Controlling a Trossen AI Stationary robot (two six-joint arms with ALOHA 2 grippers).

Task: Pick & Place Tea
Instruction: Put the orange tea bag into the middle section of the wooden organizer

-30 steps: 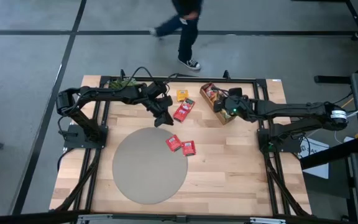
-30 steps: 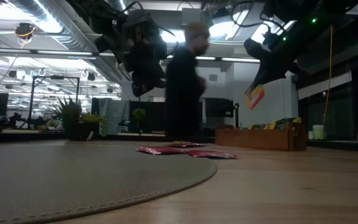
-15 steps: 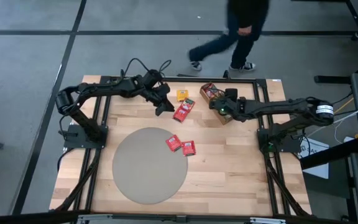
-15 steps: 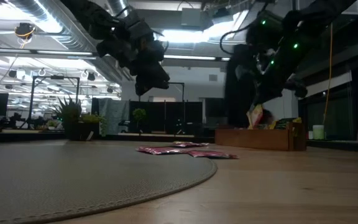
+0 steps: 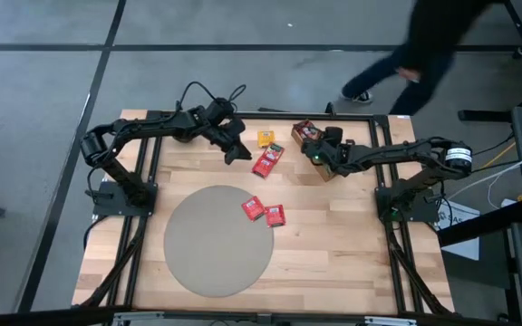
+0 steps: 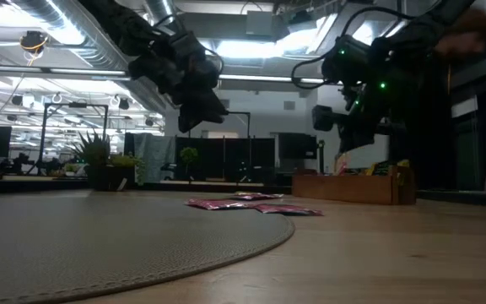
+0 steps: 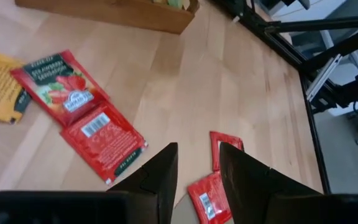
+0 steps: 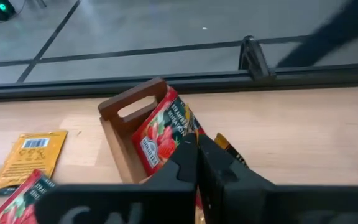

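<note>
Tea sachets lie on the table: a yellow one [image 5: 265, 138], two overlapping red ones [image 5: 267, 160], and two red ones [image 5: 253, 207] [image 5: 275, 215] at the round mat's edge. My left gripper [image 5: 236, 152] hovers open just left of the overlapping pair, nothing between its fingers [image 7: 197, 168]. My right gripper [image 8: 196, 154] is over the wooden tray [image 5: 326, 170] at the far right, shut on a red sachet [image 8: 160, 134] that stands tilted in the tray's end compartment. My right gripper pinches the red sachet by its edge [image 8: 184, 138] between the two fingertips. The fingers slant down from the table's right side. The sachet stands tilted inside the tray's end compartment, beside the handle wall [image 8: 132, 107]; whether its lower edge rests on the tray's floor is hidden.
A round grey mat [image 5: 218, 240] covers the table's middle. A potted plant [image 5: 178, 119] stands at the far left corner. More sachets stand in the tray [image 6: 369, 171]. A person [image 5: 424, 50] walks on the floor beyond the far edge.
My right gripper has sunk toward the tray and tipped further down, carrying the sachet from well above the tray into its end compartment. My left gripper has swung toward the table's far edge, staying open. The person has walked from left to right behind the table.
</note>
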